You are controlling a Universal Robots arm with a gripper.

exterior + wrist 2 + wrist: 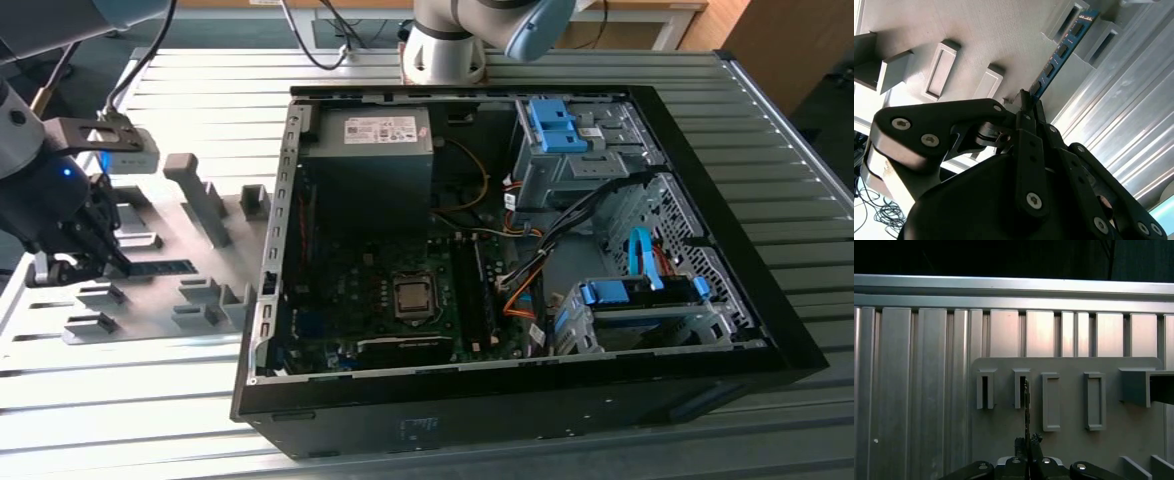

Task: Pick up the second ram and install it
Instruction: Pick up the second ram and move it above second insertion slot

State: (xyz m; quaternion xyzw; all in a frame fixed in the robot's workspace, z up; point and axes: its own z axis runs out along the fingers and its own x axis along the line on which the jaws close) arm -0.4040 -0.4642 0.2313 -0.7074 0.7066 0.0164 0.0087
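At the exterior view's left, the gripper (114, 265) pinches, jaws narrow, one end of the second ram (1063, 47), a light, stiff, fragile stick held clear of the grey holder blocks (1017, 390), safest held by its bare board edges.

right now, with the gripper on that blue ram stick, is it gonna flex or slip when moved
Probably stiff: the ram stick is a flat board running straight out from the gripper. Likely light, being so thin edge-on. Gripped near one end, it may pivot or twist.
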